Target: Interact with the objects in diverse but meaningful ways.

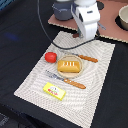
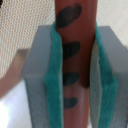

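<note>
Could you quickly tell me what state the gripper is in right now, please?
Gripper: closed on a brown bar with dark spots, held between its green pads.

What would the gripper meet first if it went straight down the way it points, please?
Probably the striped placemat near its far edge. The gripper, shut on a reddish-brown spotted piece, hangs over it with nothing visible between them, though depth is unclear.
</note>
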Robot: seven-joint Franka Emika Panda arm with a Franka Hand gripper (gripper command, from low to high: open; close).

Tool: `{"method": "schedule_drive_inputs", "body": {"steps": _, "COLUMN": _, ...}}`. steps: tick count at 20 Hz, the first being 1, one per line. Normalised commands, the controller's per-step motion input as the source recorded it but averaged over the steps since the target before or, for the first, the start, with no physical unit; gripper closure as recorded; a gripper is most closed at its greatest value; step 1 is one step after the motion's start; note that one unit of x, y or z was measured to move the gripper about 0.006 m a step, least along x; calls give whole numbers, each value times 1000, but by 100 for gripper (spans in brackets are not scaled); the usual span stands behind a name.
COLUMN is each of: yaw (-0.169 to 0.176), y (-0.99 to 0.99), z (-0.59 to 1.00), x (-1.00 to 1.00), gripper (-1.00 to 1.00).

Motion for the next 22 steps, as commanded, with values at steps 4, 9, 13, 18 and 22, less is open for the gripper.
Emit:
{"method": "schedule_drive_inputs", "body": {"steps": 4, "yaw": -10, "y": 246, "z": 696, "x": -33, "gripper": 100}}
{"method": "schedule_drive_inputs", "body": {"steps": 9, "yaw": 0, "y": 558, "z": 413, "x": -43, "gripper": 100}}
{"method": "schedule_drive_inputs", "body": {"steps": 13, "yaw": 1, "y": 735, "z": 126, "x": -174, "gripper": 100}}
{"method": "schedule_drive_inputs", "body": {"steps": 18, "yaw": 17, "y": 783, "z": 6, "x": -303, "gripper": 100}}
{"method": "schedule_drive_inputs", "body": {"steps": 22, "yaw": 18, "y": 729, "z": -1, "x": -227, "gripper": 100}}
